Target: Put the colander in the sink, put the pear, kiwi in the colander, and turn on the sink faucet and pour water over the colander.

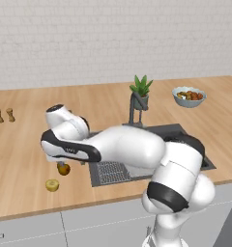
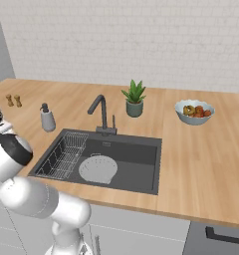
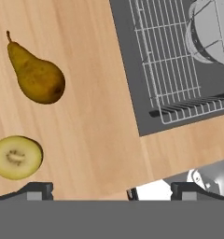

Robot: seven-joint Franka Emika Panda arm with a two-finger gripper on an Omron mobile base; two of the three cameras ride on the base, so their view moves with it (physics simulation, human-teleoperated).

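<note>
In the hand view, the kiwi (image 3: 16,158) is lying cut face up at the lower left of the frame, on the wooden counter (image 3: 95,116). Just above it, a little to the right, the pear (image 3: 36,74) is lying on its side with its thin stem pointing to the upper left corner; the two fruits are sitting near each other but apart. Along the bottom, the gripper (image 3: 111,190) is hanging with its two dark tips spread wide and nothing between them, over bare wood to the right of the kiwi. Further right, the sink (image 3: 132,70) is taking up the upper right, with the wire rack (image 3: 172,60) lying in it and the colander (image 3: 212,32) resting in the basin at the top right corner.

In the left base view, the pear (image 1: 64,169) and the kiwi (image 1: 52,185) are sitting at the lower left of centre on the counter, just left of the sink's edge, under the arm's wrist.

In the right base view, the soap dispenser (image 2: 47,118) is standing at centre left, the colander (image 2: 98,168) is sitting on the sink floor just right of the rack, and the sink faucet (image 2: 102,114) is rising behind the basin. Right of it a potted plant (image 2: 134,99) and a fruit bowl (image 2: 193,111) are standing on the counter.
</note>
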